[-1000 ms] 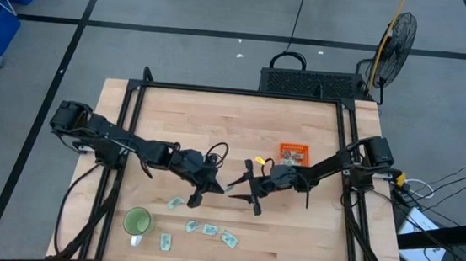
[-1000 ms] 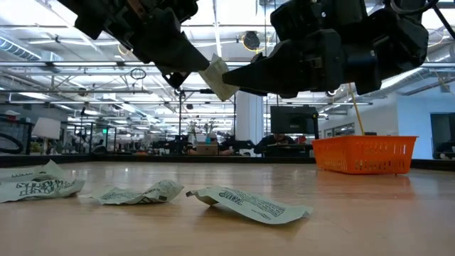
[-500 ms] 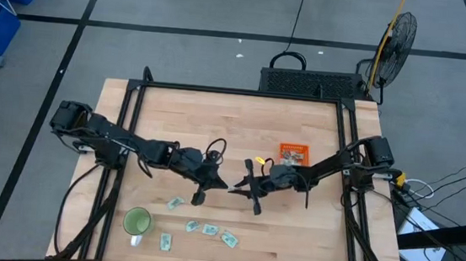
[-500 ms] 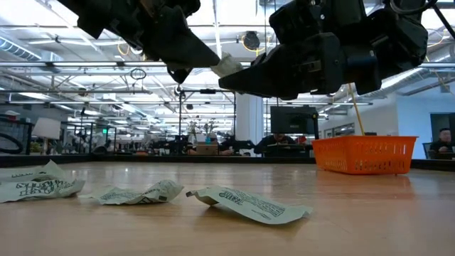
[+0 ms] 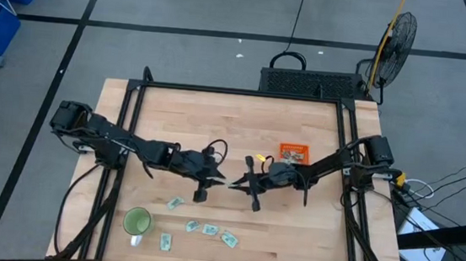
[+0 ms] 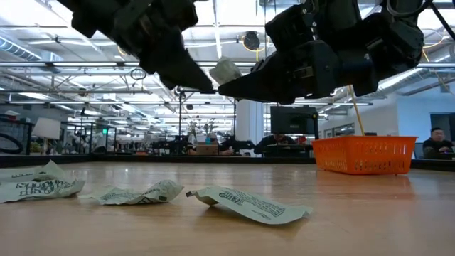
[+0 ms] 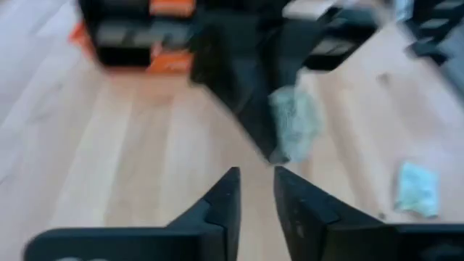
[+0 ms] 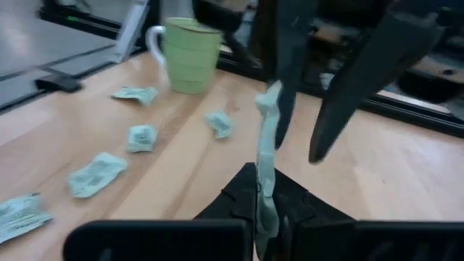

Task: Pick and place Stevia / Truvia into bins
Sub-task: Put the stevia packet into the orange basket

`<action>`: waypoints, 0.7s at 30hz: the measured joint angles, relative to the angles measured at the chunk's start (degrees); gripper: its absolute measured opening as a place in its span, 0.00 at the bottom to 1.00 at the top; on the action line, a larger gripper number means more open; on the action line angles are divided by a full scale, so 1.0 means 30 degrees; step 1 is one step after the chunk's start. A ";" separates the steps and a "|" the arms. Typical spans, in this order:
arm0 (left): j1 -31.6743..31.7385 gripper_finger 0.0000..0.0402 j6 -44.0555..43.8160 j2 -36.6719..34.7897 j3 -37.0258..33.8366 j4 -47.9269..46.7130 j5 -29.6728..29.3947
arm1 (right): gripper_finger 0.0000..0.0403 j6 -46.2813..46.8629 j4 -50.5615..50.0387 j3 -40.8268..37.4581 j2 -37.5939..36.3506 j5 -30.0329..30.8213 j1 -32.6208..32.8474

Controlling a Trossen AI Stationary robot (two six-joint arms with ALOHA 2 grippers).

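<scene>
Sachet [image 8: 267, 156] position: clamped edge-on between the fingers of the right gripper [image 5: 233, 184], raised clear of the wooden table [image 5: 242, 123] near its middle, on the side of the orange tray [image 5: 292, 153] toward the green cup [image 5: 137, 221]. In the low view the same sachet [image 6: 225, 72] shows between the two gripper tips, above the tabletop. Left gripper [image 5: 219, 178] sits just beside the right gripper, tip to tip; its fingers [image 7: 217, 206] stand narrowly parted with nothing between them, and the held sachet [image 7: 296, 123] lies just beyond them in the left wrist view. Orange tray rests on the table behind the right arm, apart from both grippers; a few sachets lie inside it. Loose sachets [image 5: 208, 229] lie flat on the table in a scattered row near the green cup, well away from the orange tray, with one more [image 5: 174, 202] between that row and the left gripper.
</scene>
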 joint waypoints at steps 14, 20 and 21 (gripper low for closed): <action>-0.0007 0.39 -0.2231 -0.0047 0.0000 -0.5301 -0.0182 | 0.02 0.1545 -1.8746 -0.0003 -0.8397 1.3311 0.0664; -0.0015 0.40 -0.3751 -0.0054 0.0000 -0.7758 -0.0167 | 0.01 1.0728 -2.7660 -0.0002 -1.3233 1.2608 0.0527; -0.0015 0.40 -0.4065 -0.0054 0.0000 -0.7969 -0.0166 | 0.01 1.1986 -2.8989 -0.0007 -1.3668 1.2621 0.0490</action>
